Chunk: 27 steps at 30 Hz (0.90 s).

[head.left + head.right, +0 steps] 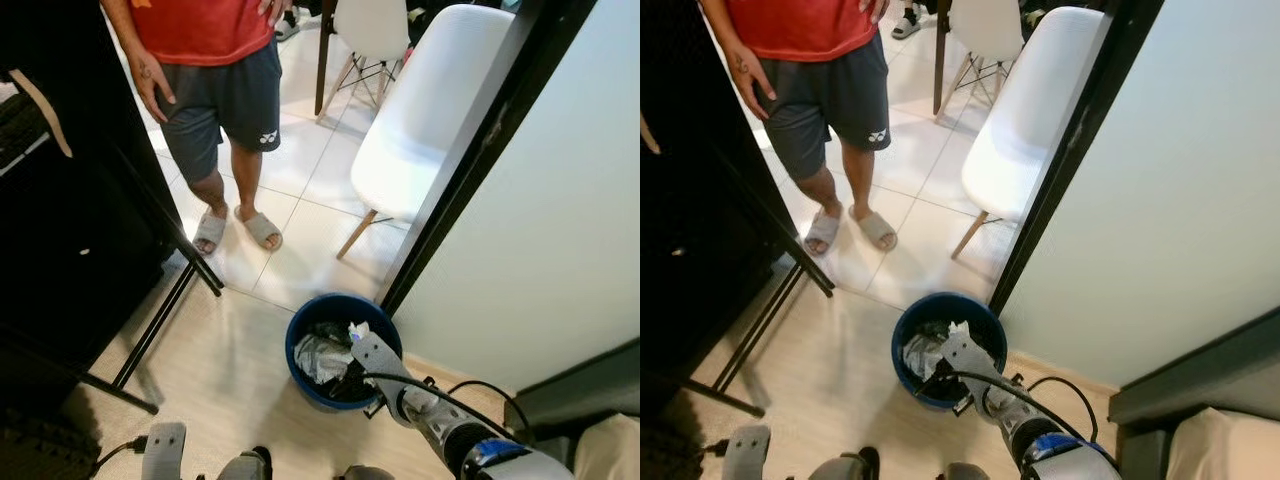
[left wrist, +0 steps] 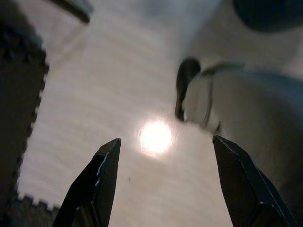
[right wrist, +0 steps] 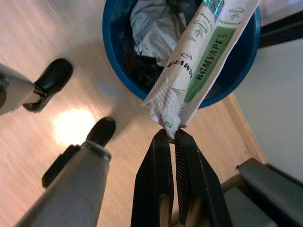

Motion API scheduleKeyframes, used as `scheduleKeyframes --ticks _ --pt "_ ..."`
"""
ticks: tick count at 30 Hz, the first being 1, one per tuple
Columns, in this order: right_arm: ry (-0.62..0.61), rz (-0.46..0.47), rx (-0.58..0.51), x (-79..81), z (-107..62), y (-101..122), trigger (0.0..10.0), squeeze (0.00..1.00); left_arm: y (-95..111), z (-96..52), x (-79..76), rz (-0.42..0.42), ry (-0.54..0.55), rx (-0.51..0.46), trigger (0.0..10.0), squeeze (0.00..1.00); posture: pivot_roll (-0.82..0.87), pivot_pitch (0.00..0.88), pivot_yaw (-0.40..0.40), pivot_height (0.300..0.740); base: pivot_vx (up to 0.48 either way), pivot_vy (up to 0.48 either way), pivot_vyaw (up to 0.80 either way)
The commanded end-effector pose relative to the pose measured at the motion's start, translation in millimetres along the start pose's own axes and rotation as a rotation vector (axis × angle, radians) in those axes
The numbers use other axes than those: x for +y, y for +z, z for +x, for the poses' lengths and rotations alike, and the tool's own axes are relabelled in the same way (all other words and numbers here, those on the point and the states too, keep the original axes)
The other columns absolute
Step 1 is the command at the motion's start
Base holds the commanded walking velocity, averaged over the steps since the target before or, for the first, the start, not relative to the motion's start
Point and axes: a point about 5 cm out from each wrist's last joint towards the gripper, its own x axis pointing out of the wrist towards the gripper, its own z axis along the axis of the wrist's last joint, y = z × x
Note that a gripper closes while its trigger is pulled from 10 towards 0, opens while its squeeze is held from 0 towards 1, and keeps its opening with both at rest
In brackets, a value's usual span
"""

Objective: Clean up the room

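Observation:
A blue waste bin (image 1: 300, 345) stands on the wood floor by the black door frame, with crumpled paper and dark rubbish inside. My right gripper (image 3: 173, 137) is shut on the end of a white and green paper packet (image 3: 199, 61), which hangs over the bin's rim (image 3: 113, 61). From the head, the right arm (image 1: 420, 405) reaches toward the bin with the packet (image 1: 358, 330) at its tip. My left gripper (image 2: 163, 156) is open, low over the bare floor.
A person in a red shirt, grey shorts and slippers (image 1: 215, 110) stands on the tiles beyond the bin. A white chair (image 1: 420, 130) stands at the right of the doorway. A black rack with slanted legs (image 1: 160, 310) is at the left. My own feet (image 3: 54, 80) are near the bin.

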Motion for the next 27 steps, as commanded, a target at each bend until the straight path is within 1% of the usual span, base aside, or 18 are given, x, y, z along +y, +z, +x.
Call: scheduleKeyframes --ticks 1,2,3,4,5,6,8,9,11,12,13,15,16,23,27 --pt "-0.035 0.013 -0.003 -3.9 0.2 4.4 10.0 0.0 -14.9 -4.6 -3.8 0.013 -0.016 0.031 10.0 0.0 0.11 0.191 0.011 0.74 0.0 0.0 0.0" --pt "-0.061 -0.003 -0.008 -7.7 0.1 8.8 10.0 0.0 -18.8 -6.4 -2.9 0.014 -0.015 0.031 10.0 0.0 0.11 0.198 0.013 0.74 0.0 0.0 0.0" --pt "-0.061 -0.003 -0.008 -7.7 0.1 8.8 10.0 0.0 -18.8 -6.4 -2.9 0.014 -0.015 0.031 10.0 0.0 0.11 0.198 0.013 0.74 0.0 0.0 0.0" --pt "-0.094 0.001 -0.02 -13.7 -0.2 15.3 10.0 0.0 -23.2 -8.5 -1.8 0.016 -0.014 0.03 10.0 0.0 0.13 0.219 0.019 0.74 0.0 0.0 0.0" --pt "-0.094 0.001 -0.02 -13.7 -0.2 15.3 10.0 0.0 -23.2 -8.5 -1.8 0.016 -0.014 0.03 10.0 0.0 0.13 0.219 0.019 0.74 0.0 0.0 0.0" --pt "-0.117 0.012 -0.03 -18.5 -0.6 20.7 10.0 0.0 -27.4 -10.7 -0.6 0.022 -0.014 0.028 10.0 0.0 0.14 0.244 0.024 0.74 0.0 0.0 0.0" --pt "-0.139 0.028 -0.053 -24.8 -1.3 32.2 10.0 0.0 -31.4 -13.3 1.9 0.027 -0.014 0.021 10.0 0.0 0.15 0.259 0.028 0.74 0.0 0.0 0.0" --pt "-0.139 0.028 -0.053 -24.8 -1.3 32.2 10.0 0.0 -31.4 -13.3 1.9 0.027 -0.014 0.021 10.0 0.0 0.15 0.259 0.028 0.74 0.0 0.0 0.0" --pt "-0.145 0.032 -0.069 -27.5 -1.7 40.3 10.0 0.0 -34.4 -15.5 4.7 0.026 -0.009 0.013 10.0 0.0 0.16 0.277 0.029 0.74 0.0 0.0 0.0" --pt "-0.148 0.029 -0.074 -28.6 -1.9 43.0 10.0 0.25 -35.8 -16.6 6.4 0.025 -0.005 0.008 10.0 0.0 0.17 0.288 0.029 0.74 0.0 0.0 0.0" --pt "-0.149 0.037 -0.08 -29.5 -2.1 45.3 10.0 0.9 -36.9 -17.5 7.9 0.023 -0.001 0.005 10.0 0.0 0.17 0.294 0.032 0.74 0.0 0.0 0.0" --pt "-0.15 0.047 -0.087 -30.3 -2.2 47.3 10.0 0.9 -37.9 -18.4 9.3 0.022 0.002 0.001 10.0 0.0 0.17 0.294 0.032 0.74 0.0 0.0 0.0" --pt "-0.157 0.052 -0.088 -31.8 -2.5 48.3 10.0 1.0 -39.0 -19.1 10.1 0.023 0.004 0.001 10.0 0.0 0.18 0.302 0.032 0.74 0.0 0.0 0.0" --pt "-0.185 0.055 -0.08 -35.7 -3.2 48.6 10.0 1.0 -41.3 -20.7 11.1 0.028 0.007 -0.001 10.0 0.0 0.17 0.299 0.034 0.74 0.0 0.0 0.0" --pt "-0.203 0.066 -0.061 -39.6 -3.9 42.2 10.0 1.0 -38.4 -19.1 10.9 0.036 0.005 -0.003 10.0 0.0 0.16 0.279 0.032 0.74 0.0 0.0 0.0"
